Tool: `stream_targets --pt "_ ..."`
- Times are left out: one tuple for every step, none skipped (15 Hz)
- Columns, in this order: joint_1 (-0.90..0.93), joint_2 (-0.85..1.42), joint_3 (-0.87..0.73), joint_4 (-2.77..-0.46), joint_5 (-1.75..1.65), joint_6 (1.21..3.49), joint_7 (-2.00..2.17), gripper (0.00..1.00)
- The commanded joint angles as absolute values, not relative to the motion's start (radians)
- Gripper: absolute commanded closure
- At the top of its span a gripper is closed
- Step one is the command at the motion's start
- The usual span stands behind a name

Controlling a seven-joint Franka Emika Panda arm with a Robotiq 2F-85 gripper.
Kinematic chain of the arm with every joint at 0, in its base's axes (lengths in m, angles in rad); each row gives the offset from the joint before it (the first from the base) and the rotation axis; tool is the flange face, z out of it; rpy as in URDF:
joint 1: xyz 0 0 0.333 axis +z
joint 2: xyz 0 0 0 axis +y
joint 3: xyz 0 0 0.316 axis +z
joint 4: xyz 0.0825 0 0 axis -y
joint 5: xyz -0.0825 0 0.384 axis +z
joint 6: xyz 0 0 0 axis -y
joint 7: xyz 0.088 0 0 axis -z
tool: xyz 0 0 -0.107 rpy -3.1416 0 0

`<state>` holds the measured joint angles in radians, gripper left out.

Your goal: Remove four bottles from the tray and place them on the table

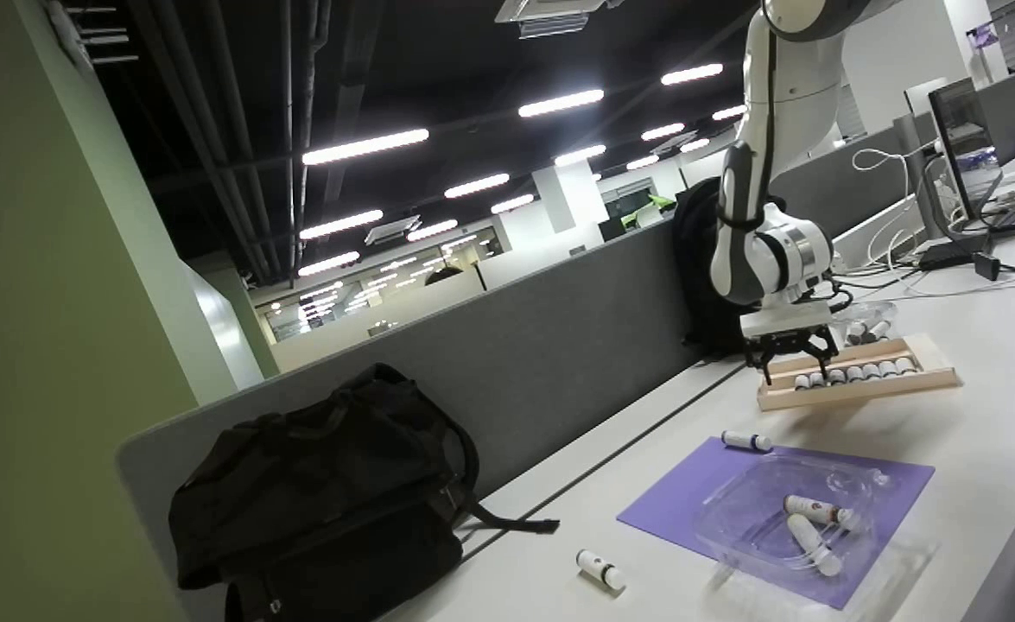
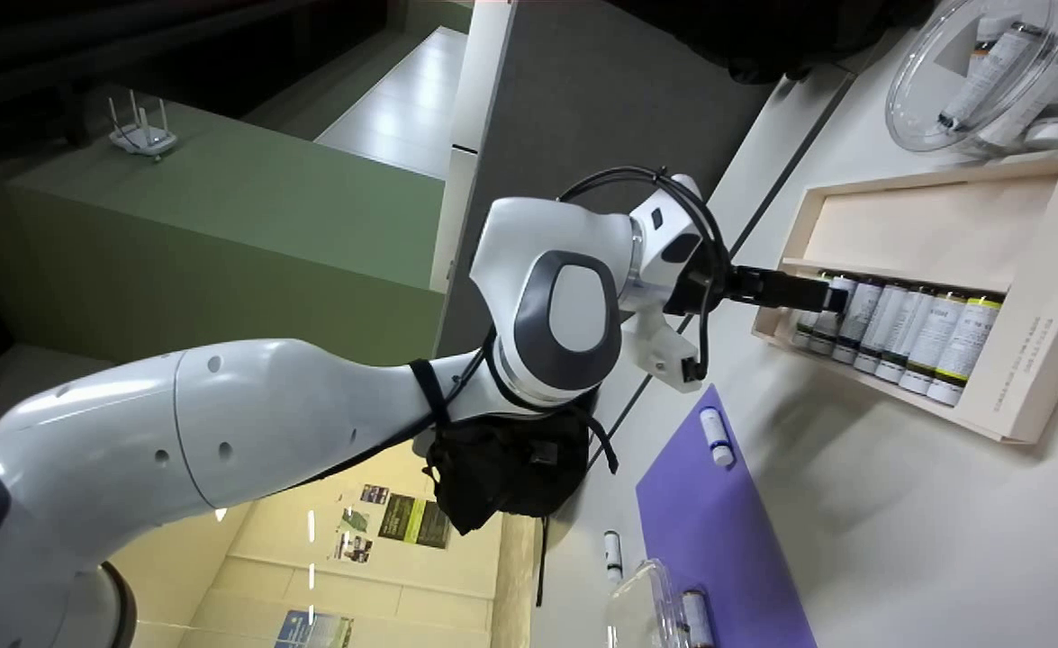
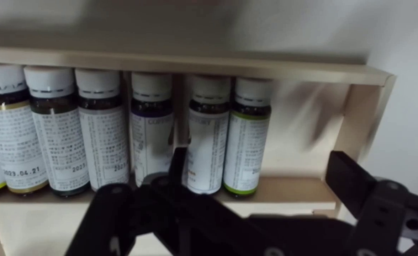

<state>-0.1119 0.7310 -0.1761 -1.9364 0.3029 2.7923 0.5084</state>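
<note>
Bottles [image 3: 104, 142] are lying in the tray [image 3: 194, 63] below the jaws, which are standing wide and empty. Presumably light, stiff, slick and breakable, the green-banded end bottle [image 3: 246, 153] is likely calling for a gentle mid-body grip.

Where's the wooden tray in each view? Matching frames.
In an exterior view: wooden tray at right, just below mid-height.
In an exterior view: wooden tray at right, reaching the edge.
Wrist view: wooden tray across the frame, cut off left.
Shared landmark: the row of bottles in it.
</note>
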Motion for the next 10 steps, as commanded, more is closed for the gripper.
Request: stream_targets --pt "-0.113 0.712 -0.17 -1.969 0.331 2.832 0.495 0.0" --pt "-0.116 0.712 -0.165 -1.969 0.335 2.829 0.488 0.0" --pt "-0.121 0.712 -0.161 -1.966 0.335 2.808 0.481 0.0" --pt "-0.128 0.712 -0.156 -1.962 0.335 2.79 0.473 0.02" --pt "-0.133 0.715 -0.152 -1.957 0.336 2.772 0.467 0.25" --pt "-0.135 0.718 -0.151 -1.955 0.335 2.758 0.463 0.27" --pt "-0.133 0.721 -0.154 -1.954 0.332 2.749 0.462 0.29" --pt "-0.133 0.722 -0.156 -1.954 0.33 2.74 0.46 0.36" --pt "-0.133 0.723 -0.156 -1.953 0.33 2.733 0.456 0.45" --pt "-0.134 0.724 -0.157 -1.952 0.329 2.725 0.454 0.51"
